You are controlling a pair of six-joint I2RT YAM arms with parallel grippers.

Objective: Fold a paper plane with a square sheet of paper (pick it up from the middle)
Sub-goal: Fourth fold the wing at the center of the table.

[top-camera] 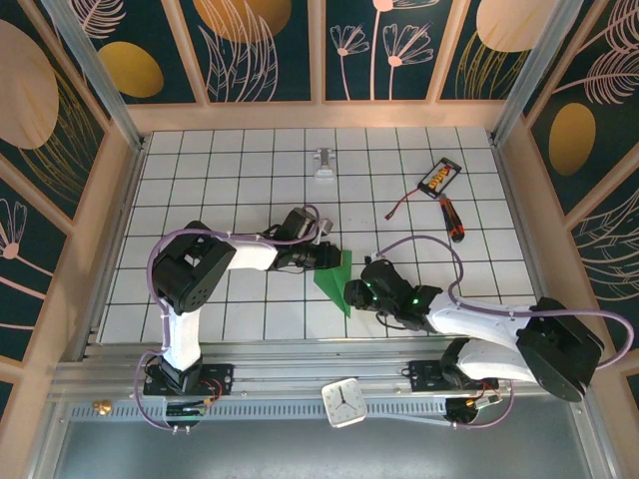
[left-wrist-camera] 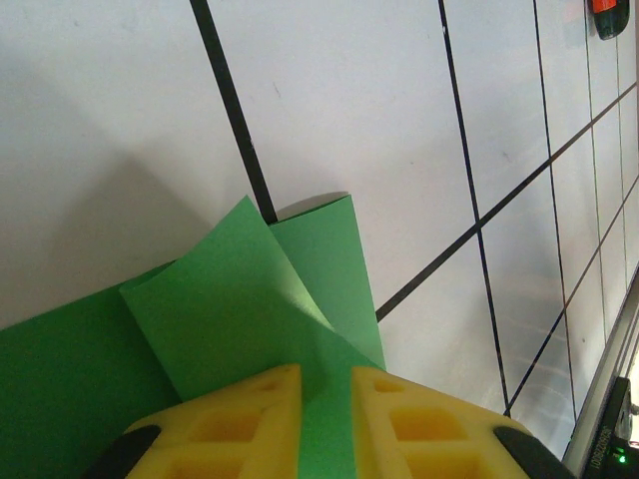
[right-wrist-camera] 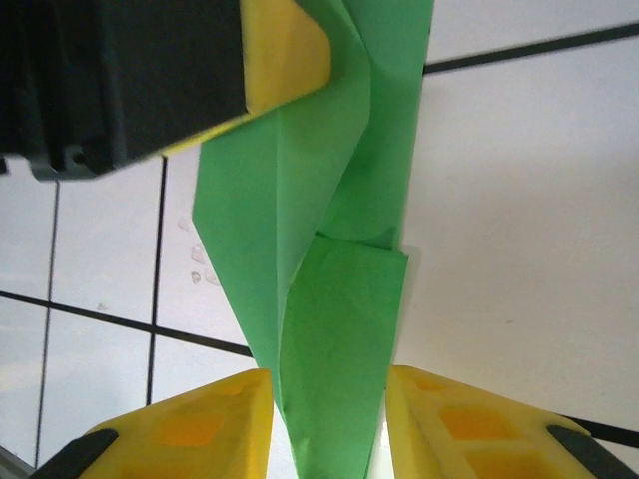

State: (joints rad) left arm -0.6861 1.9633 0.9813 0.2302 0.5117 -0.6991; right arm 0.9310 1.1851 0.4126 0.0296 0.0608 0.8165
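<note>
The green paper (top-camera: pixel 337 283) lies folded into a narrow pointed dart on the white grid table (top-camera: pixel 230 160) between my two arms. My left gripper (top-camera: pixel 332 257) comes in from the left at the paper's far end. In the left wrist view its yellow fingers (left-wrist-camera: pixel 250 414) stand close together, partly open over the paper (left-wrist-camera: pixel 240 299), whose folded flaps spread out ahead. My right gripper (top-camera: pixel 353 292) sits at the near, pointed end. Its fingers (right-wrist-camera: pixel 200 424) stand apart on either side of the paper (right-wrist-camera: pixel 339 319), open. The left finger (right-wrist-camera: pixel 285 50) is beside the paper's near end.
A red-handled screwdriver (top-camera: pixel 452 220) and an orange-and-black device (top-camera: pixel 440 176) with a cable lie at the back right. A small grey metal piece (top-camera: pixel 324 165) sits at the back centre. A white clock (top-camera: pixel 345 402) lies on the rail in front. Wooden walls surround the table.
</note>
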